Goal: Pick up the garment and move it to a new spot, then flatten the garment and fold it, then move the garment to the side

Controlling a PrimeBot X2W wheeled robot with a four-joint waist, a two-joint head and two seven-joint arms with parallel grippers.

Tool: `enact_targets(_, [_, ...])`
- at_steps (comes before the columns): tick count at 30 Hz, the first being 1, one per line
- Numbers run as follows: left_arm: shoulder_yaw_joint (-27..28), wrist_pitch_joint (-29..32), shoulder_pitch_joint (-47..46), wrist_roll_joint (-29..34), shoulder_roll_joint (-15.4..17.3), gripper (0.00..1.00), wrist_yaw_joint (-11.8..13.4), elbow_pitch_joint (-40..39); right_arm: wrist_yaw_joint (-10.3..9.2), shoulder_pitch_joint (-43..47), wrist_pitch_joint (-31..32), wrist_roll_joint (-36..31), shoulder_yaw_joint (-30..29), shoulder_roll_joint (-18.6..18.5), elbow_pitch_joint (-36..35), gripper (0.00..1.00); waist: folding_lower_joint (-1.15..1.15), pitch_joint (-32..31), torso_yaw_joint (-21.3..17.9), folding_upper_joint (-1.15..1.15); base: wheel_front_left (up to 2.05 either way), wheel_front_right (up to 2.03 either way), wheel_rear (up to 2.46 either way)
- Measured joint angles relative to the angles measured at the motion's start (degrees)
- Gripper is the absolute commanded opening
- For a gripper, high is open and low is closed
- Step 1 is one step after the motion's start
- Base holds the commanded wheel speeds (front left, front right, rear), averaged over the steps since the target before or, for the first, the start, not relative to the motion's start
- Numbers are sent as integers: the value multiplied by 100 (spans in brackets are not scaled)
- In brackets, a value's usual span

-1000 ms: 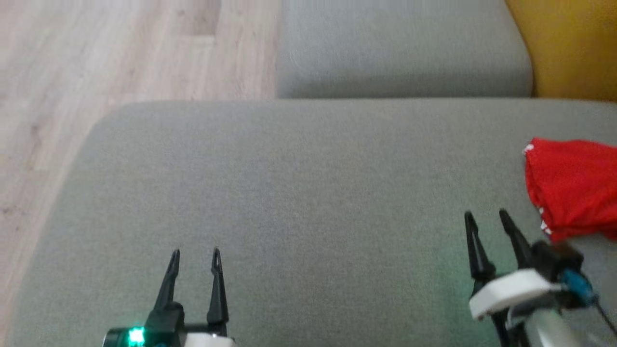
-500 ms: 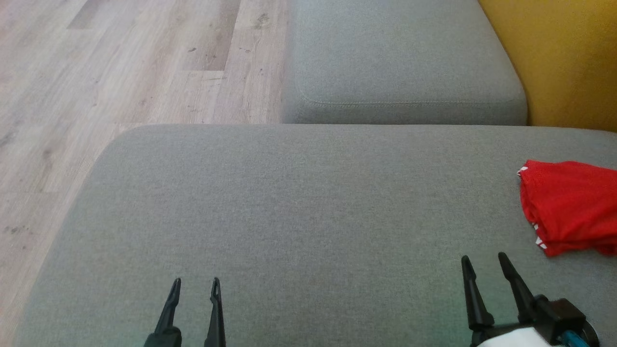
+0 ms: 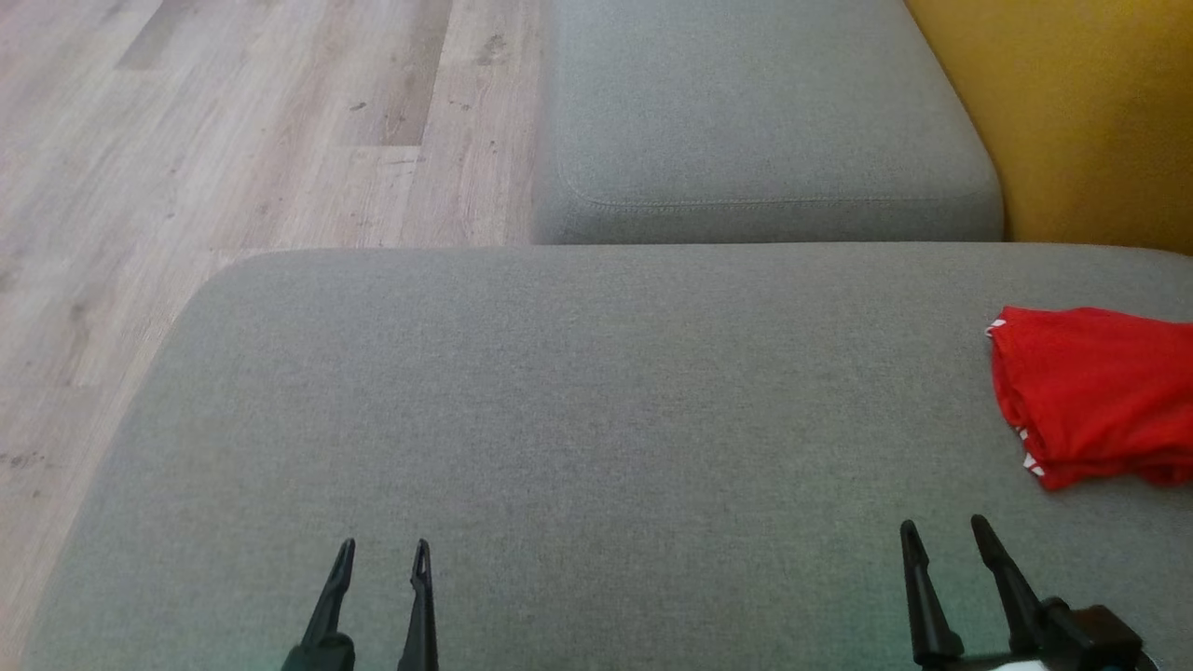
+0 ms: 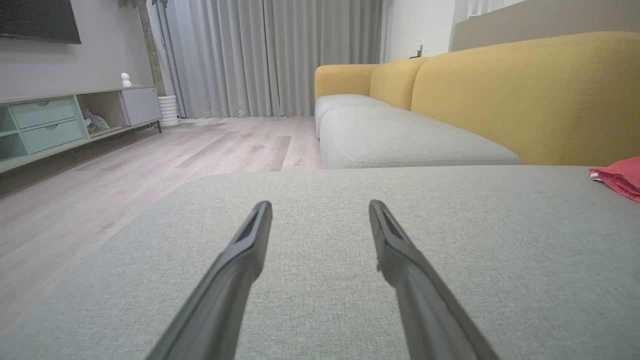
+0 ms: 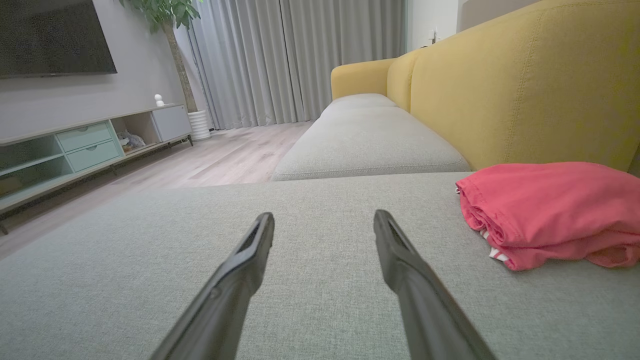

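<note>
Left gripper (image 3: 385, 545) apparently above grey cushion (image 3: 596, 391), floor (image 3: 233, 140) beyond

The head camera has tipped up. The whole picture has slid toward the bottom edge, so the seam between the near sofa cushion (image 3: 596, 419) and the far cushion (image 3: 764, 112) sits lower, and the view has gone from smeared to sharp.

Beyond that shift, the right gripper (image 3: 941, 524) has drawn back toward the robot. A second ago its white wrist lay just beside the near corner of the red garment (image 3: 1090, 391). Now its fingertips stand apart from the cloth. The earliest picture is blurred, so whether it touched the garment then is hard to say.
</note>
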Motion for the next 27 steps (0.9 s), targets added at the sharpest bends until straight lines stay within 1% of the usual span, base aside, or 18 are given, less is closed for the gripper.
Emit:
enact_targets(5, [0, 0, 0, 0, 0, 100, -25, 56, 0, 0, 0, 47, -1, 0, 7, 100, 0, -10, -26, 0, 0, 0, 0])
enact_targets(6, [-7, 0, 1, -2, 0, 0, -25, 81, -1, 1, 2, 49, 2, 0, 27, 0, 0, -9, -31, 0, 0, 0, 0])
enact_targets(11, [-32, 38, 209, -44, -1, 0, -26, 490, -2, 127, 13, 90, 41, 1, 441, 0, 0, 1, -39, 0, 0, 0, 0])
enact_targets(14, [-20, 68, 249, -253, -1, 0, -30, 525, -2, 153, 66, 289, 36, 1, 469, 0, 0, 24, -48, 0, 0, 0, 0])
enact_targets(27, [154, 303, 168, -1147, -1, 0, -180, 485, -2, 92, 260, 1193, -30, 1, 471, 0, 0, 119, -87, 0, 0, 0, 0])
